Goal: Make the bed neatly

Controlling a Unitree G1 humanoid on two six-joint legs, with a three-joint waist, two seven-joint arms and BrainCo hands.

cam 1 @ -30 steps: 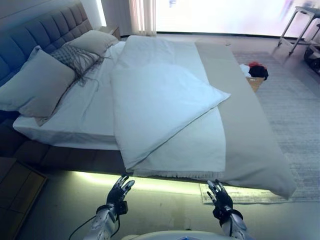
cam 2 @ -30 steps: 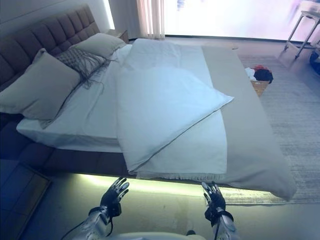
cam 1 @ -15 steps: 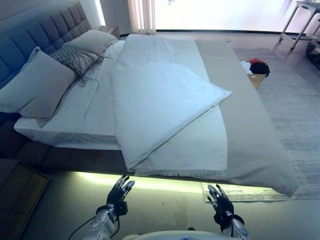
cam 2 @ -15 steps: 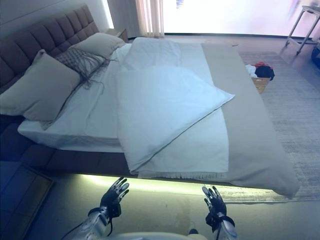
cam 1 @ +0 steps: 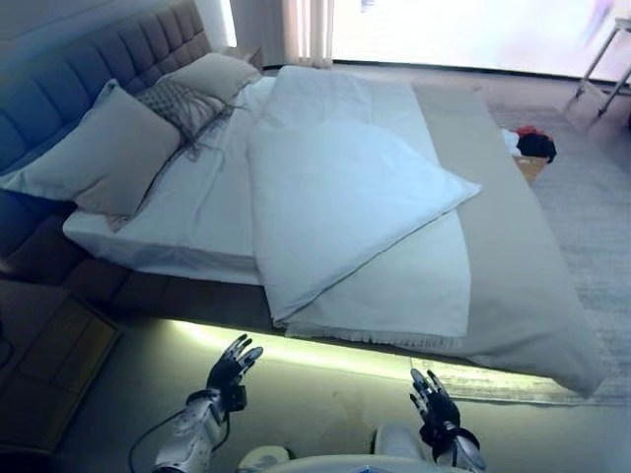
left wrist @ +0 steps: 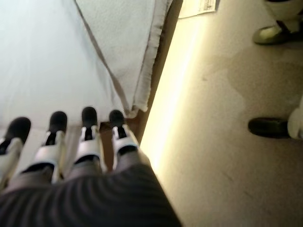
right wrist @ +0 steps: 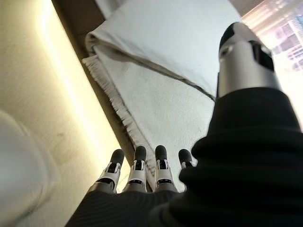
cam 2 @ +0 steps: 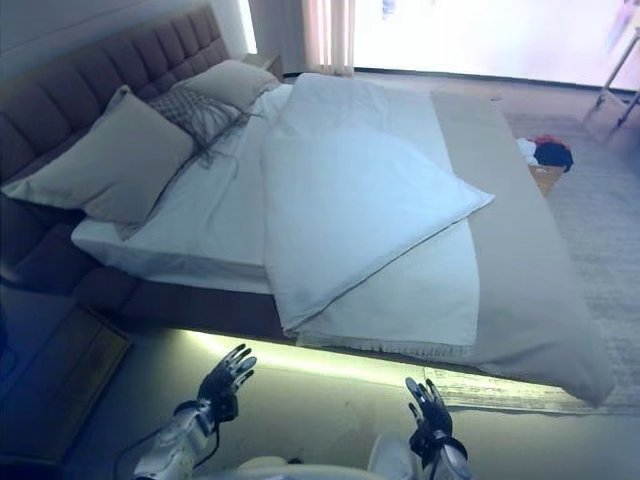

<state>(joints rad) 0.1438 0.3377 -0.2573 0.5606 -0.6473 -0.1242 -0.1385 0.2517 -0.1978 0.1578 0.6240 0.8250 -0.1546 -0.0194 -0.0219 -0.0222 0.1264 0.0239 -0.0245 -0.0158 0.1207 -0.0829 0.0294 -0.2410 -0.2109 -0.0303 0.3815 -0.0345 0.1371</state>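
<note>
The bed (cam 1: 177,227) has a tufted headboard at the left. A white duvet (cam 1: 345,197) lies folded back over itself, with one corner pointing right and one hanging at the near edge. A fringed white blanket (cam 1: 404,296) lies under it, and a beige bedspread (cam 1: 513,266) drapes the foot end. Several pillows (cam 1: 108,148) lean at the head. My left hand (cam 1: 232,363) and right hand (cam 1: 434,399) are both open and empty, low over the floor in front of the bed's near edge, apart from the bedding. The duvet's hanging corner (left wrist: 137,101) shows past my left fingers.
A lit strip (cam 1: 325,350) glows under the bed's near side. A wooden nightstand (cam 1: 59,355) stands at the lower left. A basket (cam 1: 530,156) with dark and red clothes sits on the grey rug (cam 1: 601,227) beyond the foot. The edge of a patterned rug lies on the floor by the bedspread.
The whole picture has shifted right and tilted a little, so the camera has moved. Both hands stay open, low in front of the bed. The bedding has not moved.
</note>
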